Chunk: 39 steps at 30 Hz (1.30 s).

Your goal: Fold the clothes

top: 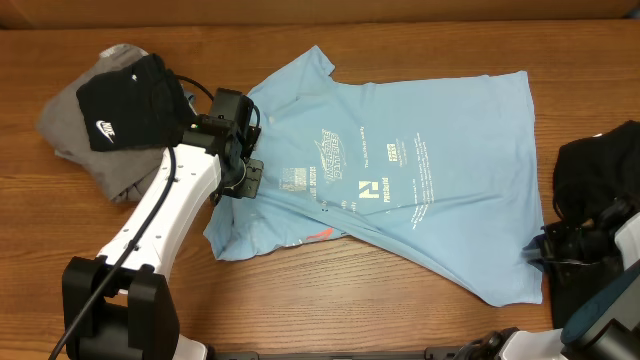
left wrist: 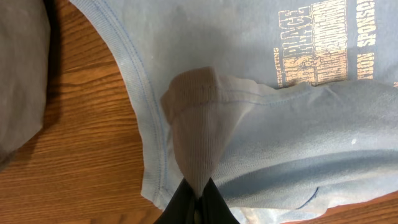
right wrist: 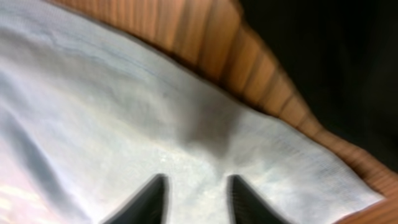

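Light blue T-shirt, white lettering up. Lay spread across the middle of the table, mostly flat, with one long crease slanting toward the near right corner and a sleeve pointing to the far left. Looked thin, light and limp. Judged likely to sag wherever unsupported, to drag its free part along when lifted, and to slide readily on the wood. Best taken at hems, sleeve seams or corners, where doubled stitching offers a firmer bite than single cloth.

Left gripper, at the shirt's left edge. Jaws clenched on a raised peak of stitched edge cloth, drawn up into a narrow ridge between the fingertips. Could not be told whether sleeve hem or neckband.

Right gripper, at the shirt's near right corner. Jaws released and standing apart over the cloth just inside the corner, grasping nothing. Could not be told whether touching the fabric. Judged to need a closing pinch there before any fold could be carried across evenly.

Black garment, heaped at the right end of the table, just beside the shirt. Grey piece at the far left, with a black Nike piece lying on top, both near the shirt's sleeve.
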Each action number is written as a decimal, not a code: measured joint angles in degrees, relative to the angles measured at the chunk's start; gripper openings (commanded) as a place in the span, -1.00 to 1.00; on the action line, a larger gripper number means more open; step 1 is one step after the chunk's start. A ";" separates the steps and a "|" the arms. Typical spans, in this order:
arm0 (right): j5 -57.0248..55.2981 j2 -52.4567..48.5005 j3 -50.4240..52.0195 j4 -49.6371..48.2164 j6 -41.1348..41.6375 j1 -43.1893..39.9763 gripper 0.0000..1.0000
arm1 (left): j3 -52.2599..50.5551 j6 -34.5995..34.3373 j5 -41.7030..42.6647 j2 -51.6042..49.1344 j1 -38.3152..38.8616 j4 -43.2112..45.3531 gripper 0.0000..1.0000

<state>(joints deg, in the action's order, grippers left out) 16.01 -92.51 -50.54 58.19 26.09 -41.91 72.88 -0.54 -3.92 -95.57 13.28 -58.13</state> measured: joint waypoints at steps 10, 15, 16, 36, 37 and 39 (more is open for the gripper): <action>1.25 0.00 0.42 -3.04 2.84 -0.37 -0.74 | 0.00 0.00 -0.02 0.00 0.00 -0.59 -0.91; -3.19 0.00 1.57 -2.95 4.50 -0.26 -0.74 | 0.00 -0.02 -0.02 0.00 0.00 -0.57 -0.90; -4.33 0.07 2.67 -4.48 5.49 -0.07 -0.74 | 0.00 -0.02 -0.02 0.00 0.00 -0.55 -0.90; 21.51 -0.55 1.01 -14.19 -0.81 -1.01 -0.29 | 0.00 -0.61 0.02 0.00 0.00 -0.63 -0.79; 21.31 -0.42 -0.28 -11.41 -1.79 -1.44 -0.22 | 0.00 -0.63 0.02 0.00 0.00 -0.59 -0.79; 19.74 0.04 -2.19 -5.66 -3.19 -2.38 -0.03 | 0.00 -0.63 0.02 0.00 0.00 -0.61 -0.79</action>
<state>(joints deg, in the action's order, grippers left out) 35.75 -92.47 -52.73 52.53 22.90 -44.29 72.88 -1.17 -3.90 -95.57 13.28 -58.74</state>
